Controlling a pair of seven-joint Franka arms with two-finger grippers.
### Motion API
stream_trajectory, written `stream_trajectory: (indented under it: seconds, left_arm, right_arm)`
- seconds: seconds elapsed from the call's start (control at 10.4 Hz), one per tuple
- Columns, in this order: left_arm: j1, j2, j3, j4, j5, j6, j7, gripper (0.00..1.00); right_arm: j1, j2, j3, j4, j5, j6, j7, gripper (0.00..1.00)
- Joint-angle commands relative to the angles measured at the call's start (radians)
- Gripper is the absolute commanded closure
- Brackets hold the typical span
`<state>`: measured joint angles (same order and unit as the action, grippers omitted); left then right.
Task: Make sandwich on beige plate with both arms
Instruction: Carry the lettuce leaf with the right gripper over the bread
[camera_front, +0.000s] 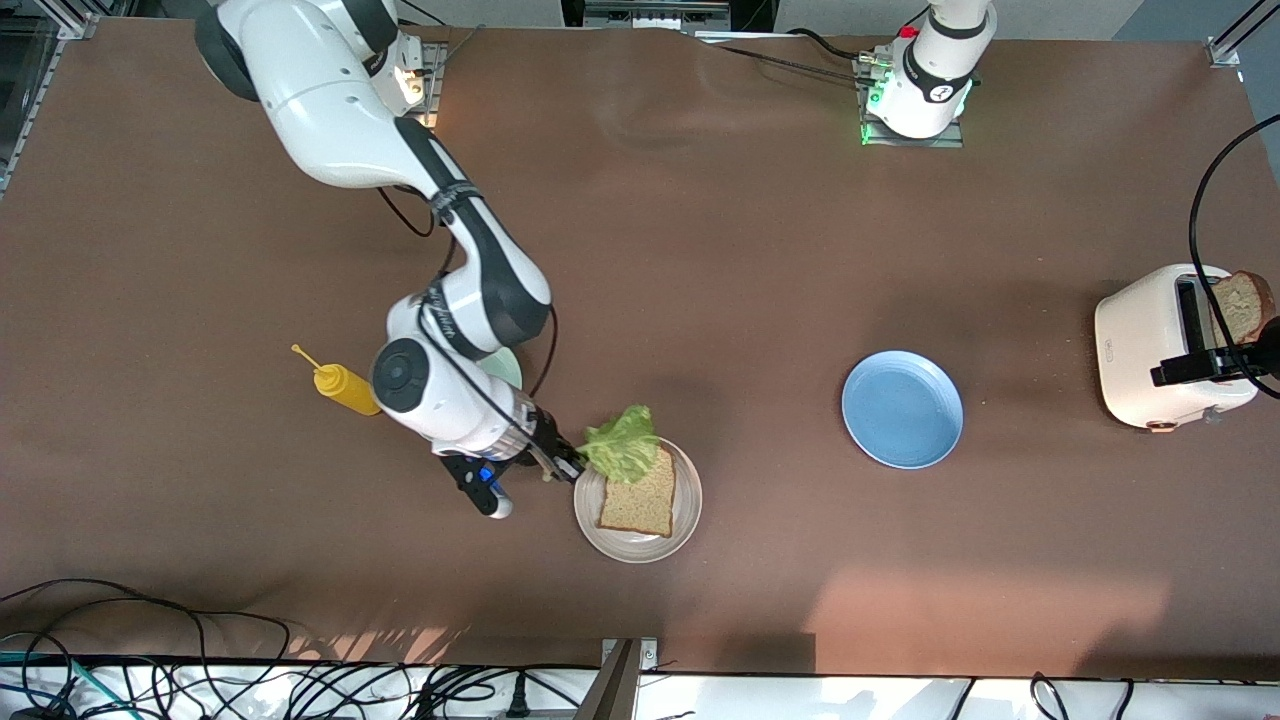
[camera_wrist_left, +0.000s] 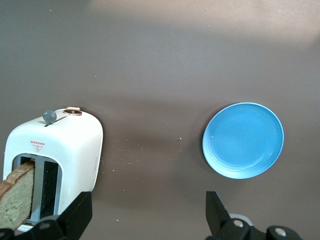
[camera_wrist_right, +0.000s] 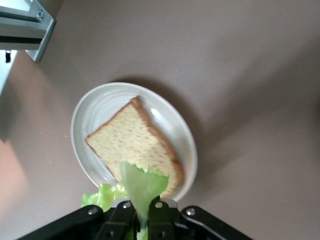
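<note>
Beside the round pale beige ridged plate (camera_front: 687, 498) on the brown counter (camera_front: 700, 250), at its rim toward the right arm's end: right gripper (camera_front: 568, 462), fingers pinched on a ruffled green lettuce leaf (camera_front: 622, 442) overhanging the plate's single brown wholegrain bread slice (camera_front: 640, 497). Well apart from that plate, toward the left arm's end: round blue plate (camera_front: 902, 409), then left gripper (camera_wrist_left: 150, 220) over the white two-slot toaster (camera_front: 1160, 350) holding a second bread slice (camera_front: 1243, 303), fingers spread wide, empty.

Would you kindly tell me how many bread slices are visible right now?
2. One bread slice lies on the beige plate; another slice stands in the toaster at the left arm's end. More may be hidden inside.
</note>
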<state>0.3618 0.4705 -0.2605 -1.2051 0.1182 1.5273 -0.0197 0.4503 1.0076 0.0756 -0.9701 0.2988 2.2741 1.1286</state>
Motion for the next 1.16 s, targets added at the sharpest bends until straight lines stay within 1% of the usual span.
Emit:
stream_trajectory:
  seconds: [0.0, 0.19, 0.29, 0.67, 0.77, 0.96, 1.06]
  left_arm:
    - [0.005, 0.003, -0.008, -0.002, 0.026, 0.001, 0.018, 0.00]
    - [0.005, 0.005, -0.006, -0.004, 0.026, 0.002, 0.018, 0.00]
    - [0.005, 0.005, -0.006, -0.002, 0.026, 0.002, 0.018, 0.00]
    - [0.005, 0.005, -0.008, -0.004, 0.026, 0.002, 0.018, 0.00]
    - [0.005, 0.007, -0.006, -0.002, 0.026, 0.002, 0.018, 0.00]
    - [0.005, 0.007, -0.008, -0.002, 0.026, 0.004, 0.018, 0.00]
    - [0.005, 0.005, -0.008, -0.004, 0.026, 0.002, 0.018, 0.00]
  right_arm:
    - [0.008, 0.084, -0.013, 0.096, 0.025, 0.108, 0.074, 1.00]
    - [0.008, 0.126, -0.013, 0.097, 0.055, 0.236, 0.073, 1.00]
    - [0.021, 0.147, -0.013, 0.097, 0.057, 0.292, 0.072, 1.00]
    - [0.071, 0.203, -0.014, 0.097, 0.057, 0.431, 0.108, 1.00]
    - [0.071, 0.204, -0.016, 0.096, 0.054, 0.446, 0.097, 1.00]
    - [0.070, 0.204, -0.049, 0.091, 0.052, 0.444, 0.077, 1.00]
    - [0.068, 0.204, -0.051, 0.088, 0.051, 0.440, 0.041, 1.00]
